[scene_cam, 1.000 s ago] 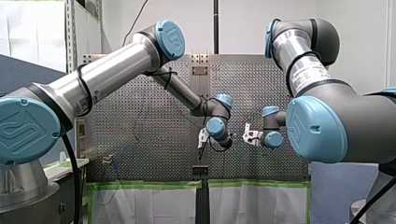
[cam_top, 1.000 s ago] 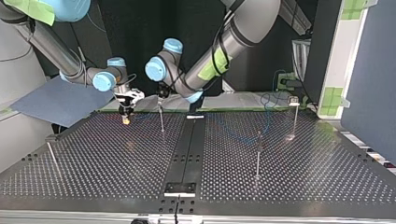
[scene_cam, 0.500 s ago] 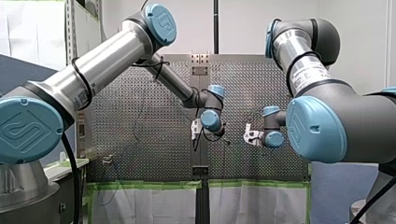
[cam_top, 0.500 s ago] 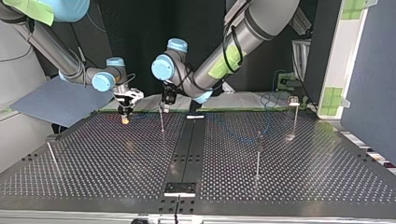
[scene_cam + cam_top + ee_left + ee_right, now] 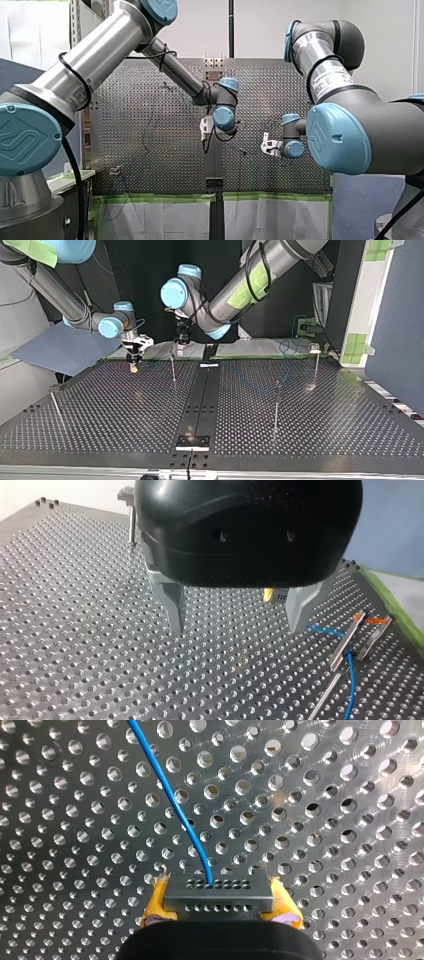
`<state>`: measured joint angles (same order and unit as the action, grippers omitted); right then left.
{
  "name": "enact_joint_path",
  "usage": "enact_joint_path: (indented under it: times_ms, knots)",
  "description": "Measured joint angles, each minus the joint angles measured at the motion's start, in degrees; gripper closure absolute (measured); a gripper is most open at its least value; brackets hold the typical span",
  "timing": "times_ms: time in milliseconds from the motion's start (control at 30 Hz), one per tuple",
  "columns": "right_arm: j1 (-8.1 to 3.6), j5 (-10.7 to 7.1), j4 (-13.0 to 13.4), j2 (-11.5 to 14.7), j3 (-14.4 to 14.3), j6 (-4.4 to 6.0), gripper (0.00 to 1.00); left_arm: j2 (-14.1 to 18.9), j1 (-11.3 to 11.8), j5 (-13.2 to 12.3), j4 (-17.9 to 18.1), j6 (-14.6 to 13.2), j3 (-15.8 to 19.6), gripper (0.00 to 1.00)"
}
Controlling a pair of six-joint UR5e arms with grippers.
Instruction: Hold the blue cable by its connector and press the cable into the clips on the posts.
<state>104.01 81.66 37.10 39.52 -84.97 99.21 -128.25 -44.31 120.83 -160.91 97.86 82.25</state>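
Across the top view's lower half lies the perforated desk (image 5: 325,420). My left arm (image 5: 250,280) comes in at that view's upper right and reaches past the middle. My right arm (image 5: 55,290) comes in at the upper left. The left hand (image 5: 235,627) hangs above the desk near its far edge, metal fingers (image 5: 172,605) apart, nothing between them. The right hand (image 5: 219,906) sits low over the desk, near the left hand and toward the top view's left of it. Its yellow pads (image 5: 155,902) are clamped on the connector (image 5: 220,892). Four thin posts (image 5: 276,405) stand upright, well apart across the desk, and one post (image 5: 173,367) is just below the left hand. In the left wrist view a clip (image 5: 357,630) on a post top shows beside one finger. The blue cable (image 5: 350,680) meets that clip; seated or not, cannot tell. In the right wrist view the cable leaves the connector's middle and runs off over the desk's holes.
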Motion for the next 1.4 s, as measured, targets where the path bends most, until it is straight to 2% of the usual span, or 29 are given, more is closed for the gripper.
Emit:
enact_joint_path:
  times_ms: [433,800,900,1033,1133,1400]
  knots:
    - [-0.03,0.00,0.00,0.00,0.01,0.10,1.00,7.62,-1.73,0.93,-1.07,0.97,7.61,0.00]
    - [-0.16,0.42,-0.80,0.07,0.01,-0.35,1.00,13.89,-2.36,0.94,-1.08,1.29,13.90,0.00]
    - [-0.24,1.27,-1.74,0.12,0.00,-1.06,1.00,15.54,-2.43,0.94,-1.09,1.29,15.55,0.00]
    - [-0.44,2.63,-3.53,0.60,-0.02,-2.70,1.00,17.84,-2.45,0.94,-1.05,1.28,17.84,0.00]
    - [-0.57,2.99,-4.50,1.57,-0.26,-3.49,1.00,19.52,-2.45,0.94,-0.97,1.28,19.52,0.00]
    - [-0.76,4.13,-5.17,5.69,-1.24,-3.90,1.00,24.21,-2.44,0.94,-0.53,1.21,24.22,0.00]
